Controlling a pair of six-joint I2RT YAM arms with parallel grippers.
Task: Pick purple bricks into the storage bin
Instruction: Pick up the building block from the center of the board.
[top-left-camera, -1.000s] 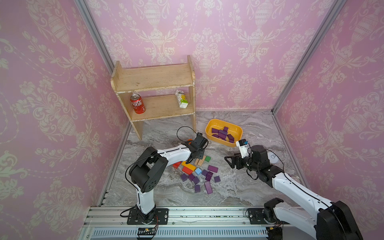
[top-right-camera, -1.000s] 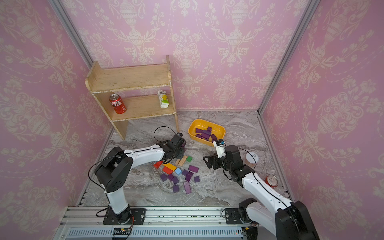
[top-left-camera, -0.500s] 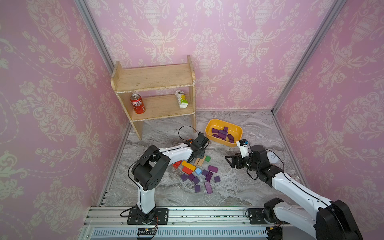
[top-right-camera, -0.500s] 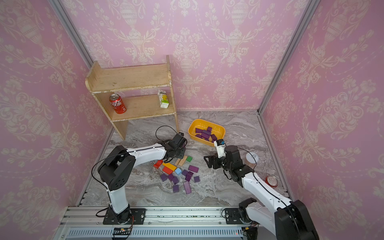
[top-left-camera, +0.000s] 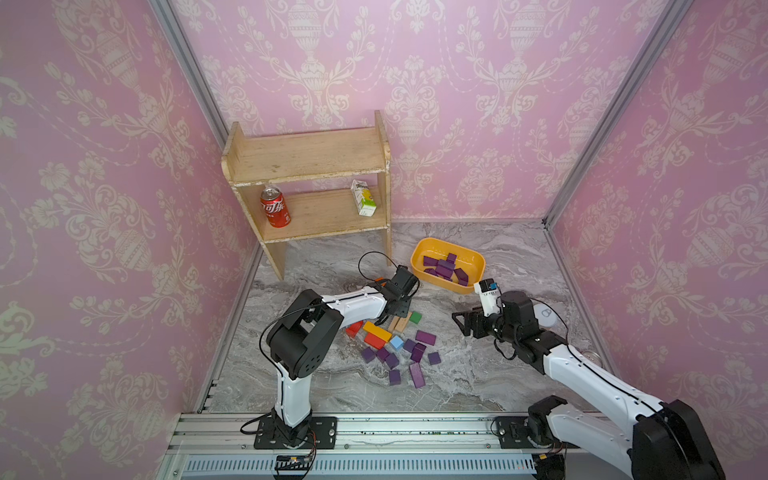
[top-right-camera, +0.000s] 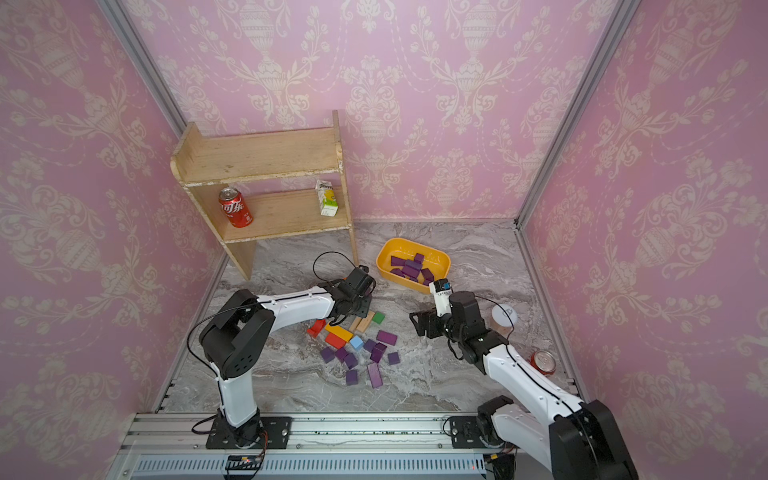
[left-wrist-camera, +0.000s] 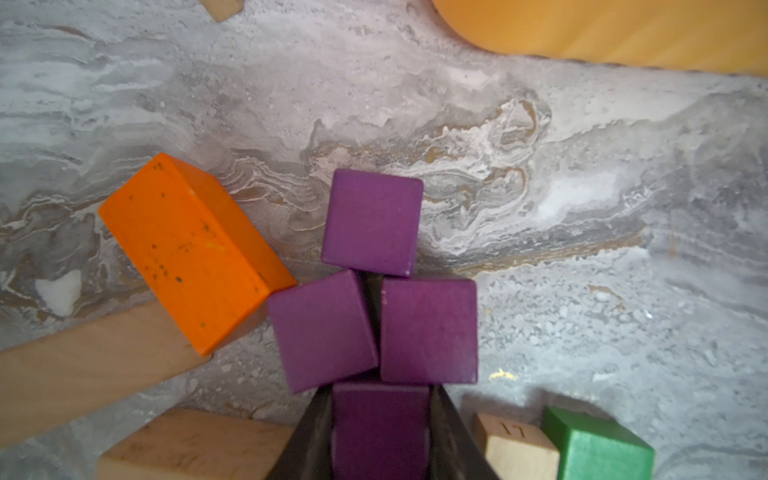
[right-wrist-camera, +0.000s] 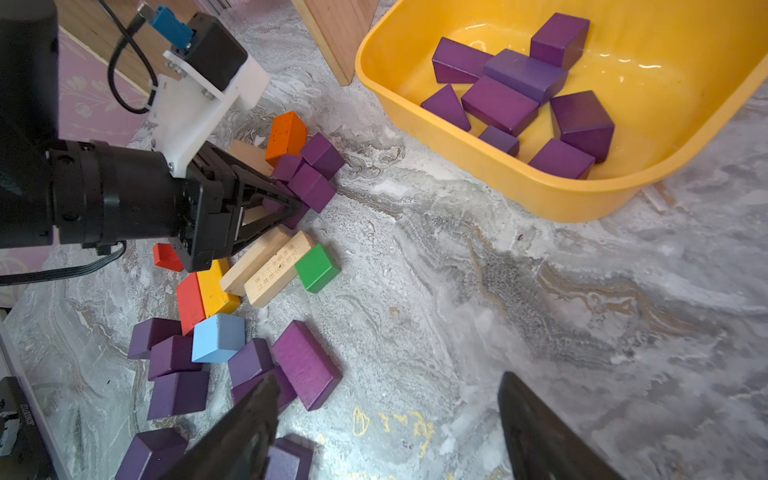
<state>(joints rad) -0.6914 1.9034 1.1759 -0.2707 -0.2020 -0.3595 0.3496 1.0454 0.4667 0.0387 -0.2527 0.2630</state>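
Left arm (top-left-camera: 353, 301) and right arm (top-left-camera: 590, 374): white tubes, chunky black joints, black base plates (top-left-camera: 295, 432). Thin black cables (top-left-camera: 365, 257) everywhere. Left gripper (right-wrist-camera: 291, 207) is a black wedge, white camera bracket (right-wrist-camera: 195, 104), blue plug (right-wrist-camera: 166, 20).

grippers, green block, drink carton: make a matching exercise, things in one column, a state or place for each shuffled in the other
1. left gripper
2. right gripper
3. green block
4. drink carton

A. on the wooden shelf's lower tier
B. open, holding nothing
C. shut on a purple brick
D. on the table, beside a tan block

Pairs: 1-C, 2-B, 3-D, 4-A
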